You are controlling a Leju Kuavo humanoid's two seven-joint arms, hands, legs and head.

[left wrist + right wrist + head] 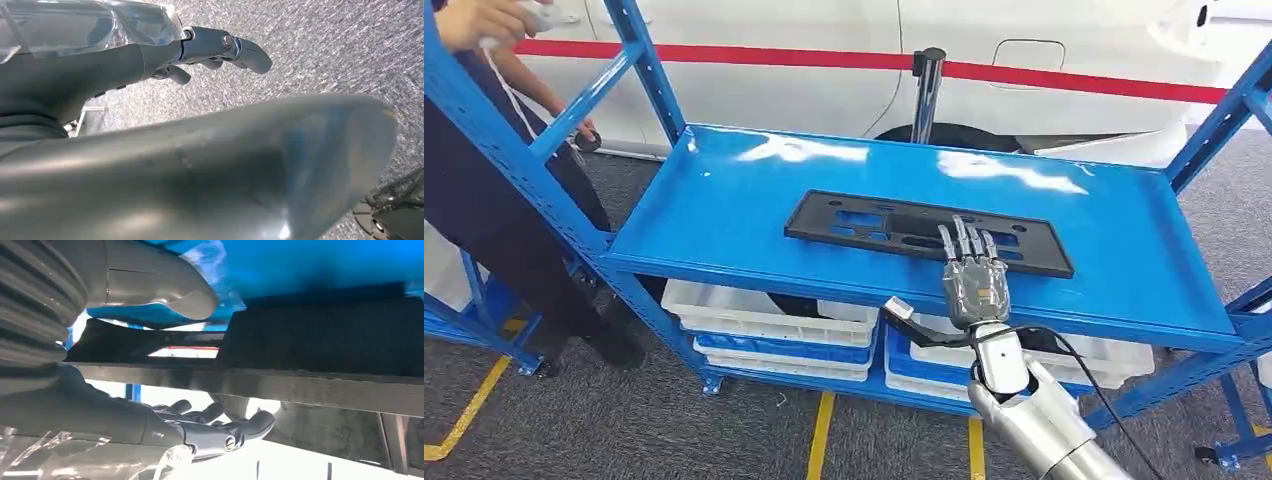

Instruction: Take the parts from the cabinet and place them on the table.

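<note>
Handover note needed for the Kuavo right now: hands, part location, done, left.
Right hand: fingers spread, held at the front edge of the blue cabinet shelf, fingertips over the near edge of the black plastic panel; no grip closed yet.
Left hand: hangs over the grey floor, holds nothing.
Panel lies flat on the shelf, uncarried.
Done: reach to the part.
Left: grasp the panel, lift it off, place it on the table.
A person stands at the cabinet's left.
</note>
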